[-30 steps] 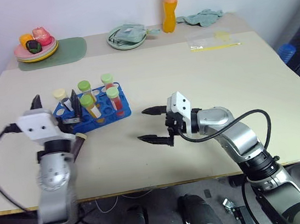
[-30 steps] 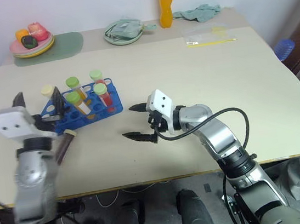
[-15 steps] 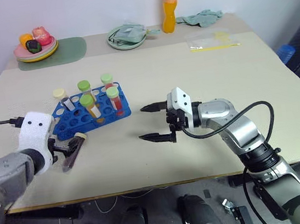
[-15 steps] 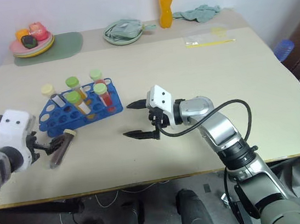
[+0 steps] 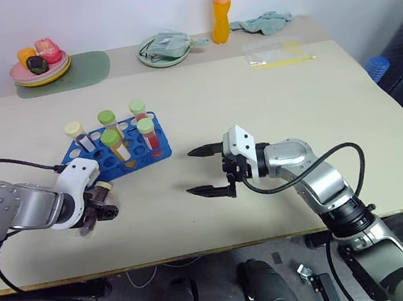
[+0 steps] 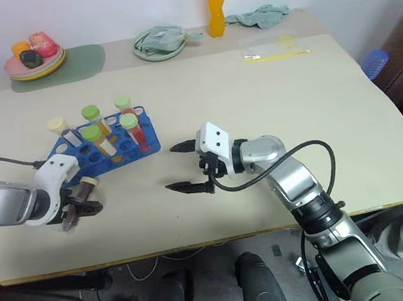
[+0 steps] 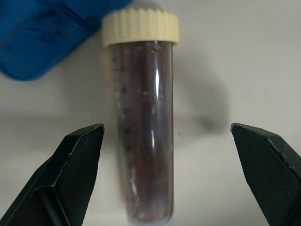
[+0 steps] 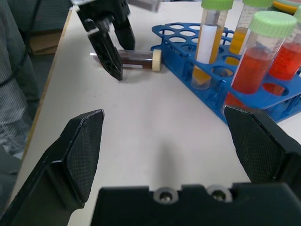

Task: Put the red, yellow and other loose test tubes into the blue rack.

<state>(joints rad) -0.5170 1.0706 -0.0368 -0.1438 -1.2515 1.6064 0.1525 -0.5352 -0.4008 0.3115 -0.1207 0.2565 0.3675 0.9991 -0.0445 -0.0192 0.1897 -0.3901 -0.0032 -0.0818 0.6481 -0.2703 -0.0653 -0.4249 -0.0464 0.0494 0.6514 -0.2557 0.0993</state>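
1. Beige laminate table (image 5: 270, 104), matte and mostly bare, set against a pale wall; at the far edge a pale green mat (image 5: 83, 68) under a plate of toy food (image 5: 40, 68), a green dish (image 5: 157, 54), an orange drink bottle (image 5: 221, 14), a crumpled teal cloth (image 5: 265, 22) and a clear plastic bag (image 5: 275, 52).
2. Bright blue rack (image 5: 116, 148) standing near the left side of the table, already loaded with several upright capped tubes: green caps over red and yellow-orange liquid (image 8: 254, 66), one cream cap at the far corner (image 5: 74, 130).
3. Judged mostly done: red and yellow tubes seated, several holes free.
4. Left to do: one maroon tube with cream cap (image 7: 143, 127) lying flat on the table just beside the rack's near corner, cap toward the rack.
5. Left gripper (image 6: 75, 209) pointed steeply down over that tube, fingers spread to either side of the barrel and not clamped on it; tube not lifted.
6. Right gripper (image 5: 208, 170) hovering near mid-table, well apart from the rack, fingers spread wide, holding nothing.
7. Likely next: clamp on the barrel, tip upright, lower into a free hole.
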